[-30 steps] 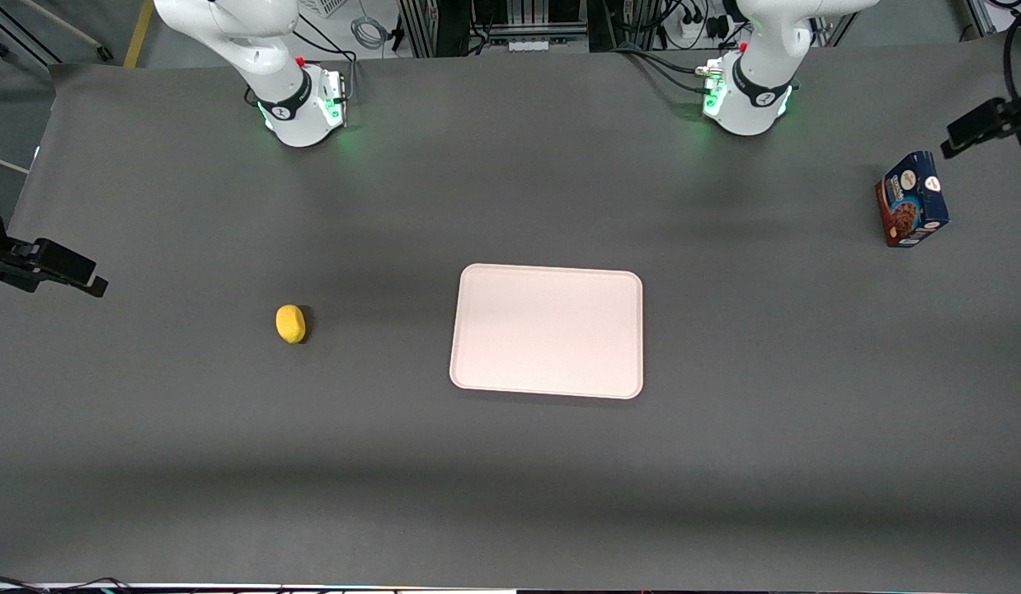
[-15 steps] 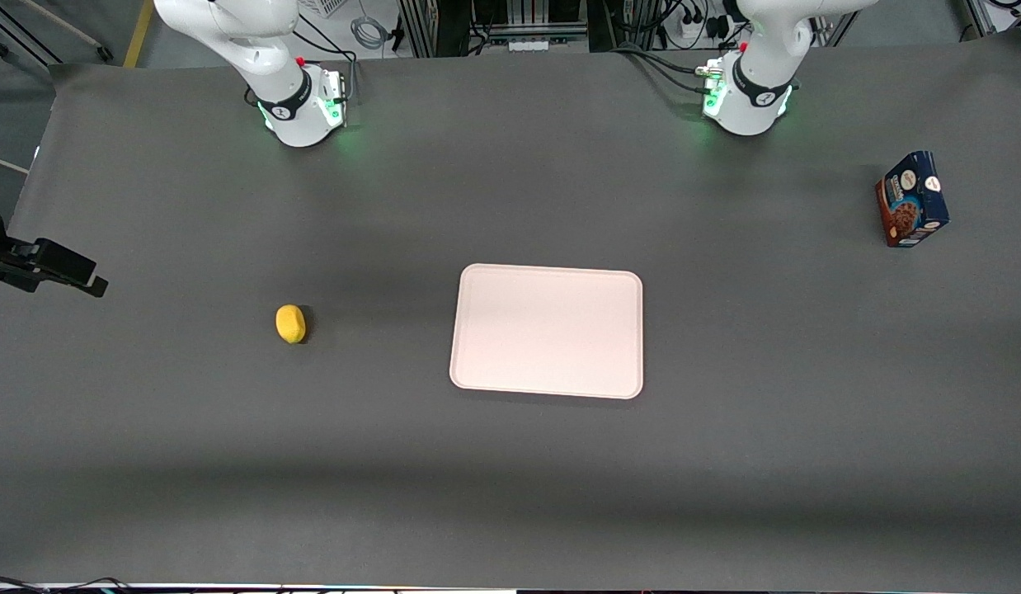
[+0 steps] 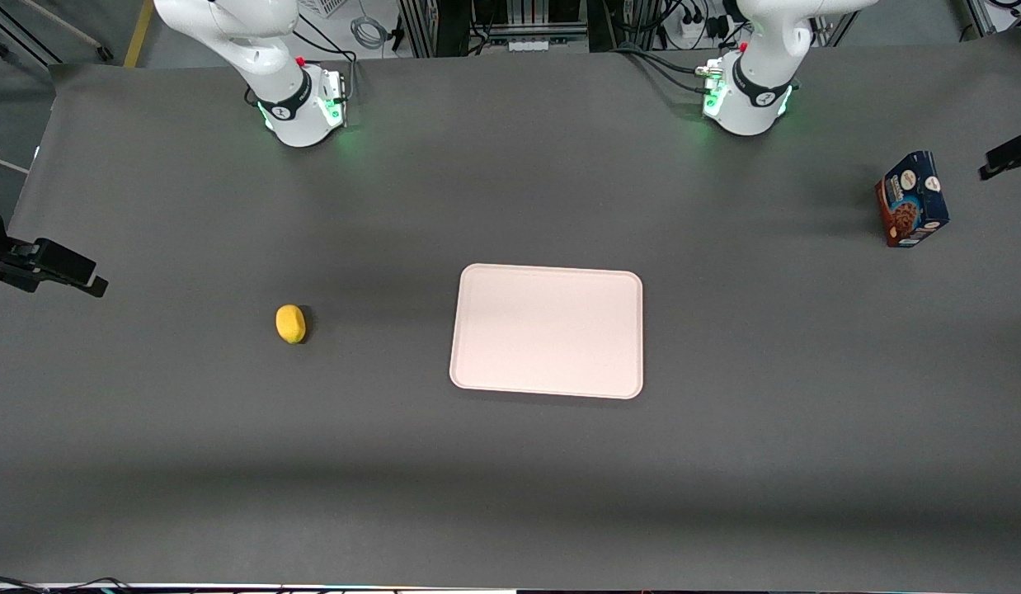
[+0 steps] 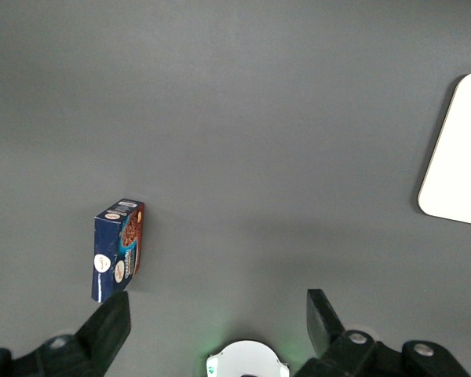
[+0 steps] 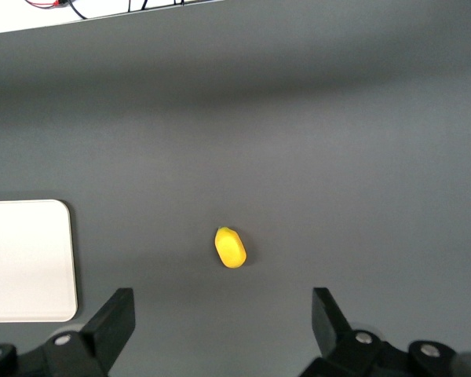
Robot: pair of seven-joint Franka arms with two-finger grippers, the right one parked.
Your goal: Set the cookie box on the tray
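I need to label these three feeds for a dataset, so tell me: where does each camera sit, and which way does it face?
Front view: high above the table, looking down on the tray, cookie box, yellow object; both arm bases show.
Left wrist view: on the working arm, looking down between its open pincer, raised above the table near the box; the tray's edge shows.
Right wrist view: on the parked arm, over the yellow object.
Shared: all three show the tray.

A dark grey mat (image 3: 510, 495) covers the whole table, lit softly from above, with broad dim bands across it. Past the table's edge farthest from the front camera stand a metal rack (image 3: 510, 21) with cables (image 3: 366, 31) and grey floor (image 3: 82, 25) with a yellow stripe (image 3: 136, 37).
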